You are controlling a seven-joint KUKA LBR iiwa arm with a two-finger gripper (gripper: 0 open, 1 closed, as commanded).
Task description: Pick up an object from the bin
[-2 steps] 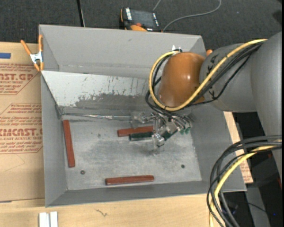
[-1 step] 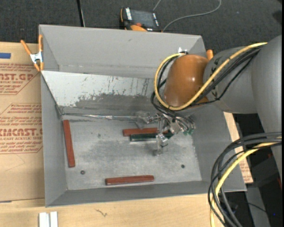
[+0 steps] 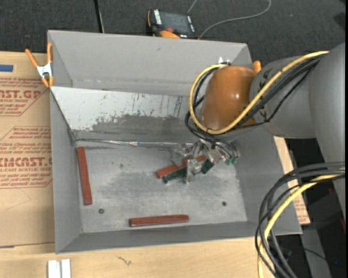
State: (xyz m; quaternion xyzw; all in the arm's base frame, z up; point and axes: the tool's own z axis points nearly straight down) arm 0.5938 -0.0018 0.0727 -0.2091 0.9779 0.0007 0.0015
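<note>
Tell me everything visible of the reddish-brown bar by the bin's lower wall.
The reddish-brown bar is a long, thin strip with a matt surface, maybe wood or plastic. It lies flat on the bin floor, parallel to the lower wall in the camera view and close to it. Nothing else touches it; the gripper is apart, up and to the right.

Bin: dull grey metal, back wall scuffed and scratched. Left bar and lower bar: matt red-brown, smooth. Orange cover, upper right: glossy, smooth plastic.
</note>
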